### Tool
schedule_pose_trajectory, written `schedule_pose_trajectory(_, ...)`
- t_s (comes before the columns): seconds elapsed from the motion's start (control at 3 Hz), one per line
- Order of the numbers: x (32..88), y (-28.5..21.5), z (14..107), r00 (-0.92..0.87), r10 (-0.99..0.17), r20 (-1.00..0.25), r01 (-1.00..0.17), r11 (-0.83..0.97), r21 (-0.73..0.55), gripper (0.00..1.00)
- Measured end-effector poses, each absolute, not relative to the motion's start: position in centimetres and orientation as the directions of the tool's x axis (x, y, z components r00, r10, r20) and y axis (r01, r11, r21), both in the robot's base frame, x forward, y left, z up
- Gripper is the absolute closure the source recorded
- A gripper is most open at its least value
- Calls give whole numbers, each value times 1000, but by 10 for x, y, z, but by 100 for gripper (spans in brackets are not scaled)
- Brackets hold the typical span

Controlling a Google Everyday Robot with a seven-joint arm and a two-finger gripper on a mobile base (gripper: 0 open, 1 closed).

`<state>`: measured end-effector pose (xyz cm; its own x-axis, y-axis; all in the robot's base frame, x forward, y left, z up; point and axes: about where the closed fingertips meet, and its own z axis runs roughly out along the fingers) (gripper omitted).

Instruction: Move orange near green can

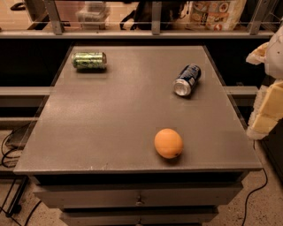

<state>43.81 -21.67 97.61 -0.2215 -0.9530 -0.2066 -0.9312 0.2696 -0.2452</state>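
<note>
1. The table [110, 119] has a flat, matte grey top with a faint speckle. It is roughly square and narrows toward the far side in this view. Under its front edge are grey drawers [139, 202], each with a small knob at the middle.
2. The orange [168, 143] sits on the table near the front edge, a little right of centre. It rests on its own and throws a small shadow on the grey.
3. The green can [89, 60] lies on its side at the far left corner, its length running across the table. It is well apart from the orange, which lies diagonally across the top from it.
4. A dark blue can [187, 80] also lies on its side, at the far right, with its silver end turned toward the camera. It is beyond the orange and clear of it.
5. The hand [269, 95] appears to be the pale cream and white shape at the right edge of the view. It is beside the table's right side, off the top and apart from all three things. Its fingers are apart.
6. Behind the table runs a metal rail [154, 33] with upright posts. Past it stand printed packets [216, 13] and a clear box [93, 13].
7. The floor [265, 207] is pale and speckled. Dark cables [9, 150] loop on the left, and one thin cable [258, 185] trails on the right.
</note>
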Motion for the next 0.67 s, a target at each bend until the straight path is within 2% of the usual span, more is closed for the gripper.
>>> schedule_pose_trajectory(0.33, 438, -216, 978, -215, -954, -209, -931, 265, -253, 0)
schedule_pose_trajectory(0.67, 438, -206, 967, -178, -945, -275, -944, 243, -225, 0)
